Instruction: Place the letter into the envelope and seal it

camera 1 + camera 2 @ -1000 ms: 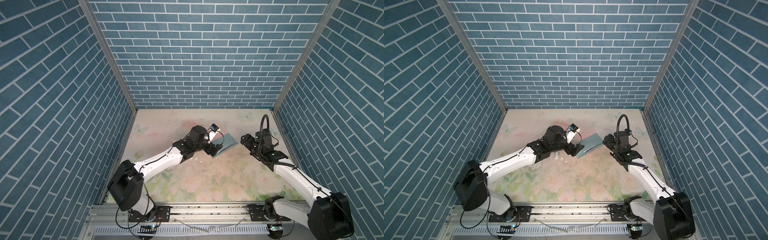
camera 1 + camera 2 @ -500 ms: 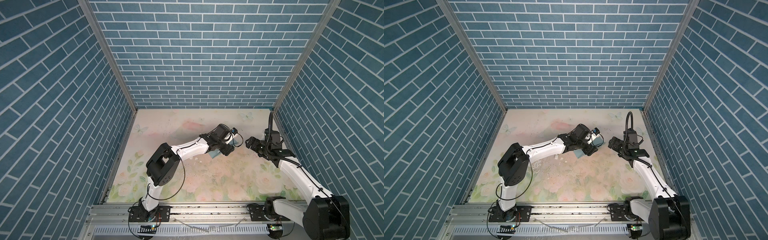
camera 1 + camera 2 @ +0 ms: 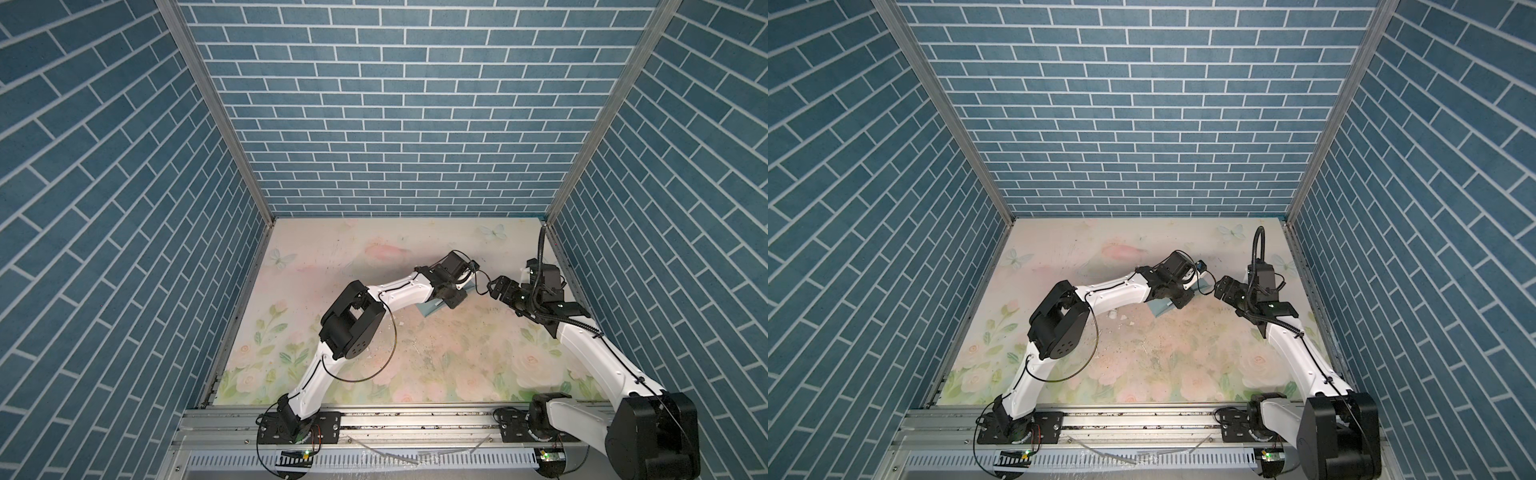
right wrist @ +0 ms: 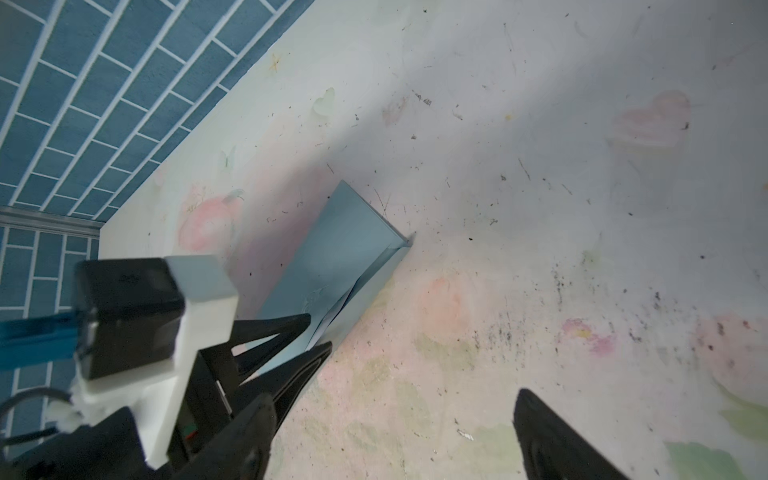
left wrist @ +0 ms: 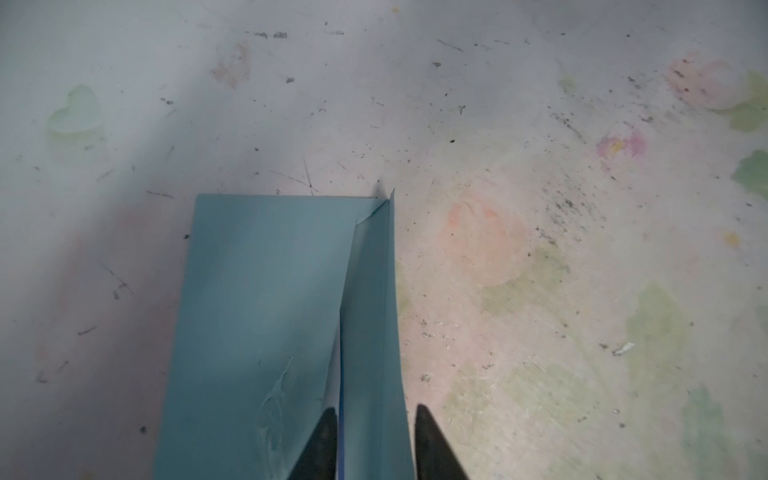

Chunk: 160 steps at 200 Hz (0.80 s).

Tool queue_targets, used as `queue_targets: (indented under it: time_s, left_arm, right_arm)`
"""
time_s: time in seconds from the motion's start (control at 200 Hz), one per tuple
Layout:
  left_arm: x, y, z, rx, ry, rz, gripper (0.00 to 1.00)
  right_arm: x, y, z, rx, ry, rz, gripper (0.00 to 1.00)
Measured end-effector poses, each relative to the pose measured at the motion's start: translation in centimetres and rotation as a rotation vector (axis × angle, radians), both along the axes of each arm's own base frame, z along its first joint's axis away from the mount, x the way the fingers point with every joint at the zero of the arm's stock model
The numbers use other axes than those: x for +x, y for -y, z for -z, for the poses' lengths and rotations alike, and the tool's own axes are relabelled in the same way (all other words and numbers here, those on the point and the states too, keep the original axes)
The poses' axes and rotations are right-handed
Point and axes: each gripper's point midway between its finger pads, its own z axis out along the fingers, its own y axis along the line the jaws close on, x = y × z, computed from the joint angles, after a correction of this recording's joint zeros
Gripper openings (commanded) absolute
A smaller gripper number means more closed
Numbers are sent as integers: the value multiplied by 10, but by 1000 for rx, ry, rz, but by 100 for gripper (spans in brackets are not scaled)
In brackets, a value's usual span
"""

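The left gripper [image 5: 374, 409] is low over the floral tabletop [image 5: 540, 208] with its two black fingertips [image 5: 326, 436] drawn close, one on either side of the raised flap [image 5: 370, 291] of the envelope [image 5: 257, 311]. A narrow gap remains between them, and it cannot be told whether they are pinching the flap. The teal envelope lies flat on the tabletop and runs straight ahead of this gripper, its far short edge well beyond the fingertips. The flap stands up along the long edge that passes between them. A thin dark blue line shows at the mouth under the flap, just beside one fingertip; whether it is the letter cannot be confirmed. In both top views the envelope [image 3: 430, 307] shows only as a small teal corner from under the left wrist. The right gripper [image 4: 395, 399] is just beside the left gripper [image 4: 318, 334], clear of the envelope [image 4: 345, 249], its jaws spread wide with nothing between them.
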Motion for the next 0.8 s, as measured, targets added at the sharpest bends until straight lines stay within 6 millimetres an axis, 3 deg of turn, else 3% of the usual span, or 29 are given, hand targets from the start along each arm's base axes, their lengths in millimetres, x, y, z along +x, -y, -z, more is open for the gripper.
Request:
queue_targets:
  time_s: [0.17,0.41,0.7,0.8]
  left_arm:
    - [-3,-3,5,35,6,45,0]
    - [-4,-7,5,108,104,188,0]
    - [-21,-38,-17,194,329,398,0]
    - [-28,-44,-20,197,384,454,0]
  right_arm:
    - [-2,2,-1,-8,11,-8,89]
    - [-5,3,4,-6,-1,-13,89]
    - [-7,-1,6,16,-7,-35,88]
    - [-7,-6,5,36,-4,-55,82]
